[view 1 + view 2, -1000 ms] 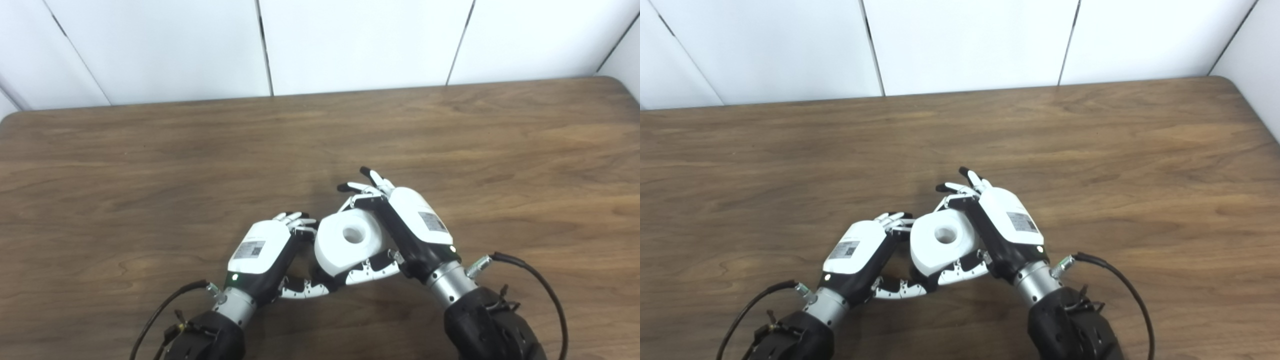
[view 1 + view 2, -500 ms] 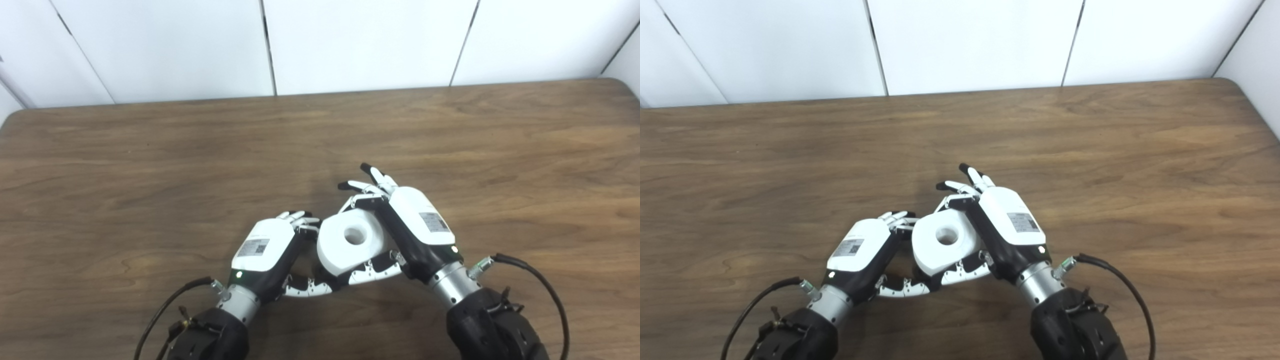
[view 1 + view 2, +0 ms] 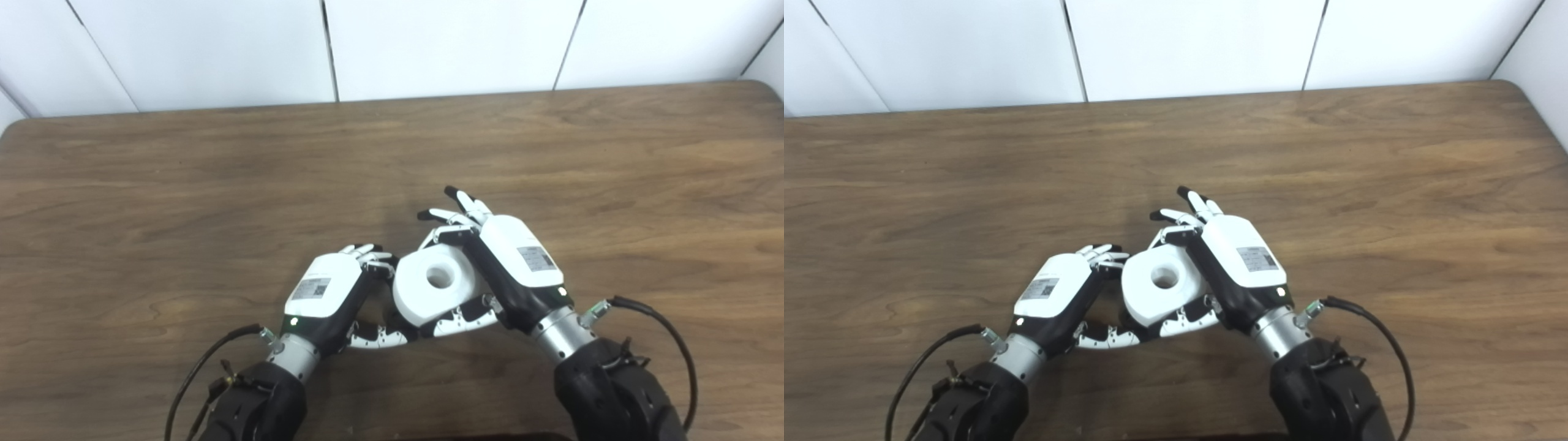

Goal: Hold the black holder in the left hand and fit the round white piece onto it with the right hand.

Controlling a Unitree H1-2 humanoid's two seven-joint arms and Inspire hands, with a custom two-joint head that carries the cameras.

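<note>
The round white piece (image 3: pixel 433 288), a thick disc with a centre hole facing up, sits low in the middle of the table. My right hand (image 3: pixel 511 266) is shut on it, fingers over its far side and thumb under its near edge. My left hand (image 3: pixel 327 294) presses against the piece's left side, with its fingers curled at the top and its thumb reaching beneath. The black holder lies almost wholly hidden under the white piece inside the left hand's grasp.
The brown wooden table (image 3: pixel 184 184) stretches wide to the left, right and far side of the hands. White wall panels (image 3: pixel 429 43) stand behind its far edge. Black cables (image 3: pixel 664 324) loop from both wrists.
The whole picture has shifted a little, so the camera moved. Both hands keep the same hold, and the white piece stays between them.
</note>
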